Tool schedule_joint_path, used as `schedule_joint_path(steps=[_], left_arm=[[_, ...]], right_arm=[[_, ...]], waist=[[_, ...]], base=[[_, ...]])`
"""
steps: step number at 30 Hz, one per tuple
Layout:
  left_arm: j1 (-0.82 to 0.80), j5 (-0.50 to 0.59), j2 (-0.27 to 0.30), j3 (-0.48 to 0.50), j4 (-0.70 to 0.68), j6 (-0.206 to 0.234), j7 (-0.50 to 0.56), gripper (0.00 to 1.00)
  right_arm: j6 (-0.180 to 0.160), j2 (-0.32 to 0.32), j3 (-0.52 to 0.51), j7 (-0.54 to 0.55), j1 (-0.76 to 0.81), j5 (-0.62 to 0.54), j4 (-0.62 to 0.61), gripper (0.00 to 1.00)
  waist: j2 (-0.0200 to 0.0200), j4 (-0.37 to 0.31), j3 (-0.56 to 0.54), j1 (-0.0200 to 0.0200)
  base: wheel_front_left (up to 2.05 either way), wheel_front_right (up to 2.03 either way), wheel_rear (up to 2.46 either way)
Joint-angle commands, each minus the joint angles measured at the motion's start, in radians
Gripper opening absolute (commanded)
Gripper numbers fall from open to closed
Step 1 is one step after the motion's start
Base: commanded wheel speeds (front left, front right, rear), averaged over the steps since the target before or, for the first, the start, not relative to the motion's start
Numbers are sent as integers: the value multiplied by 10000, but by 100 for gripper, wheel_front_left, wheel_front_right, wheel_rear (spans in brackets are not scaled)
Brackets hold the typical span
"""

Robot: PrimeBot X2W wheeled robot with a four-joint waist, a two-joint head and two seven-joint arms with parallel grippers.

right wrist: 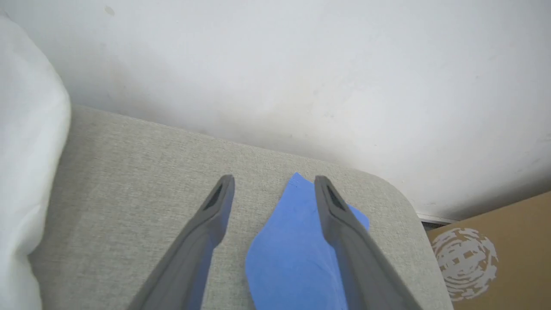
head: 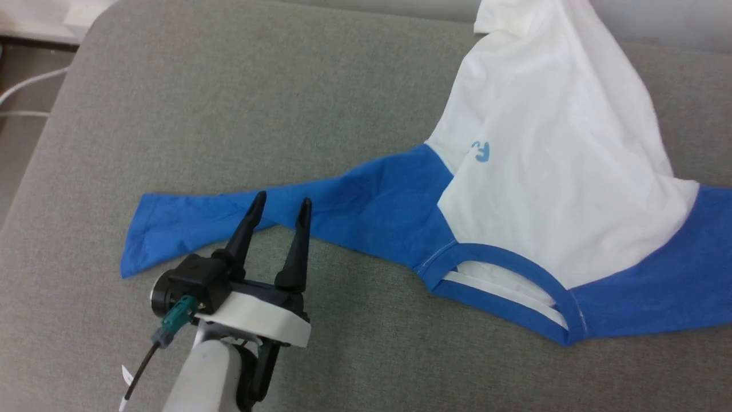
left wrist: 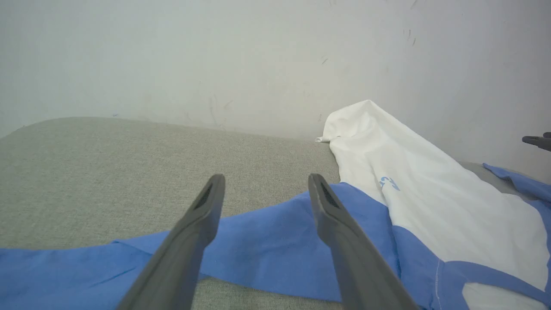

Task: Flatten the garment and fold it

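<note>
The garment [head: 549, 171] lies on the grey cushion [head: 229, 114], its white body bunched up toward the far wall and its blue neckband [head: 503, 269] near the front. One blue sleeve [head: 343, 200] stretches out flat to the left. My left gripper [head: 283, 209] is open well above that sleeve, gripping nothing; in the left wrist view its fingers [left wrist: 266, 178] straddle the blue cloth [left wrist: 267, 258]. In the right wrist view my right gripper [right wrist: 274, 179] is open over the end of the other blue sleeve [right wrist: 292, 258], which lies flat on the cushion.
A pale wall [left wrist: 215, 56] rises right behind the cushion. A cardboard box [right wrist: 495, 258] stands past the cushion's rounded right corner. White cables [head: 23, 86] run over the floor beyond the left edge.
</note>
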Motion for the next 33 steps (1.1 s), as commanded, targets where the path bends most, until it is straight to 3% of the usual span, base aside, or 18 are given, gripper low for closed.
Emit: schedule_joint_path(steps=[1, 5, 10, 14, 20, 27, 33], left_arm=[[147, 35, 51, 96, 10, -63, -47, 100], [377, 33, 122, 446, -46, -63, -47, 100], [708, 54, 226, 887, -108, -63, -47, 100], [932, 8, 374, 1169, -104, -63, -47, 100], [1299, 0, 788, 1458, 342, -57, 127, 100], [1214, -111, 1653, 1799, 750, 86, 1985, 100], [695, -224, 3008, 1919, 886, 52, 4191, 100]], right_arm=[[-23, 104, 115, -254, -78, 194, 43, 100], [-23, 376, 923, -1321, -85, 865, -109, 100], [-23, 746, 2103, -2371, 519, 2236, -1153, 100], [-23, 815, 2848, -2722, 1784, 3483, -2916, 100], [-23, 1432, 3060, -2722, 4861, 4864, -6276, 100], [-23, 2992, 2374, -2530, 7431, 5198, -8795, 100], [-23, 3449, 2385, -2293, 7984, 5087, -9511, 100]], waist=[[0, -497, -701, 0], [0, -827, -1242, 0], [0, -1195, -1815, 0], [0, -1423, -2151, 0], [0, -1703, -2467, 0], [0, -1967, -2043, 0], [0, -2119, -1472, 0]], base=[[0, 0, 0], [0, 0, 0], [0, 0, 0], [0, 0, 0], [0, 0, 0], [0, 0, 0], [0, 0, 0]])
